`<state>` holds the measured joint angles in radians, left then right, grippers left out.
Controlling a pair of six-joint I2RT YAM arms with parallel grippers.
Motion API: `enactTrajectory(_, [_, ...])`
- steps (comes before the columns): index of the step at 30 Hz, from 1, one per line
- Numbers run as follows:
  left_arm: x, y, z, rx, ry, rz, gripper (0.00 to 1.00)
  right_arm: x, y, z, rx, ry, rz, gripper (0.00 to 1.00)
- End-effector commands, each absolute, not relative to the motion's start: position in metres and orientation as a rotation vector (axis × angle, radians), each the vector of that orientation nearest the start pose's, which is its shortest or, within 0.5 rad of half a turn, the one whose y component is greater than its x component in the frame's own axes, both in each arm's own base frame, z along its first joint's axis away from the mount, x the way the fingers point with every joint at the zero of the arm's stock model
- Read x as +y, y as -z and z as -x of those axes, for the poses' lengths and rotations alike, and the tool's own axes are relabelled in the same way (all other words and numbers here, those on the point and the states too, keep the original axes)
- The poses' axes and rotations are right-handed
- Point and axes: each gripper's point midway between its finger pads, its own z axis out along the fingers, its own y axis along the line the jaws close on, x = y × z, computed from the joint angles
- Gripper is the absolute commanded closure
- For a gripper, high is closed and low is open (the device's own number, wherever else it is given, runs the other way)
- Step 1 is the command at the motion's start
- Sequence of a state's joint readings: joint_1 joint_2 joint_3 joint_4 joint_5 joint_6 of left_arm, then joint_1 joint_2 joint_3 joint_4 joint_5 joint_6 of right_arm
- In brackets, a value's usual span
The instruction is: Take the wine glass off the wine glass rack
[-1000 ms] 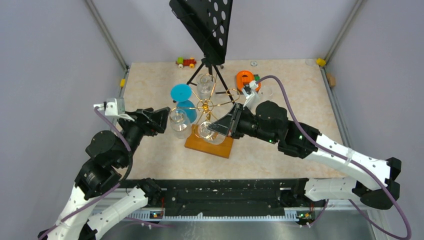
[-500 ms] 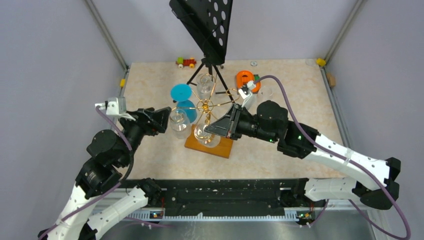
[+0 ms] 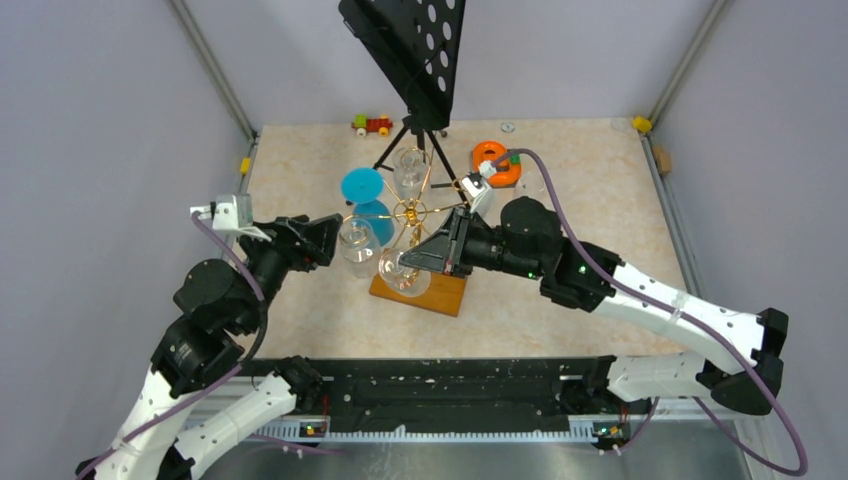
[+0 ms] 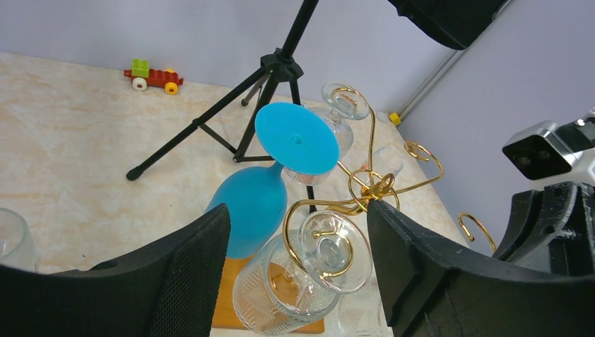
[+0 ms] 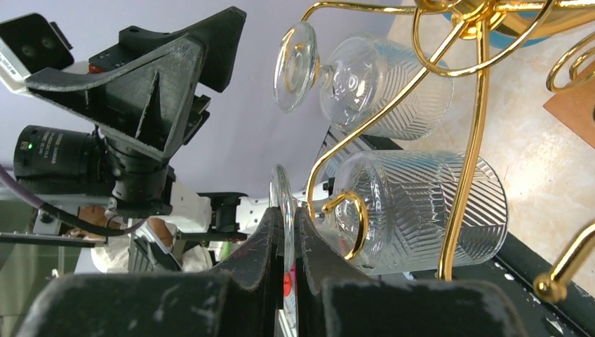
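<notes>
The gold wire wine glass rack (image 3: 411, 212) stands on its orange-brown wooden base (image 3: 447, 294) at mid-table. A blue glass (image 3: 364, 198) and clear glasses (image 3: 409, 170) hang from its arms. My right gripper (image 3: 408, 262) is shut on the flat foot of a clear ribbed wine glass (image 5: 421, 210), whose stem still sits inside a gold hook (image 5: 349, 223). My left gripper (image 4: 298, 242) is open, its jaws just short of another hanging clear glass (image 4: 309, 274), not touching it. The blue glass (image 4: 263, 196) hangs just beyond.
A black perforated music stand (image 3: 410, 45) on a tripod (image 4: 270, 77) stands right behind the rack. A toy train (image 3: 372, 124) and an orange ring object (image 3: 493, 160) lie at the back. Another clear glass (image 4: 10, 242) stands at the far left of the left wrist view.
My right gripper has moved left and toward the near edge with the clear glass, sliding it along the rack arm. The left arm has hardly moved.
</notes>
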<state>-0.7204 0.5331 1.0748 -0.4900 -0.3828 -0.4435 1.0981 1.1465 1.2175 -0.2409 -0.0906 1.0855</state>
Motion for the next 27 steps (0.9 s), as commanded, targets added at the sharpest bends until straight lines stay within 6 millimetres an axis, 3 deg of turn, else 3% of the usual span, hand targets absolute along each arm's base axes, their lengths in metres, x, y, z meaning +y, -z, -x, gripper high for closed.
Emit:
enactTrajectory(1, [-0.102, -0.413, -0.194, 1.51, 0.652, 0.121, 0.25, 0.377, -0.426, -0.136, 1.87, -1.722, 0.11, 1.0])
enactTrajectory(13, [-0.098, -0.411, -0.193, 1.511, 0.631, 0.129, 0.25, 0.378, -0.425, -0.16, 1.832, -1.635, 0.034, 1.0])
enactTrajectory(27, [-0.097, -0.411, -0.193, 1.512, 0.63, 0.128, 0.25, 0.345, -0.423, -0.179, 1.761, -1.551, -0.176, 1.0])
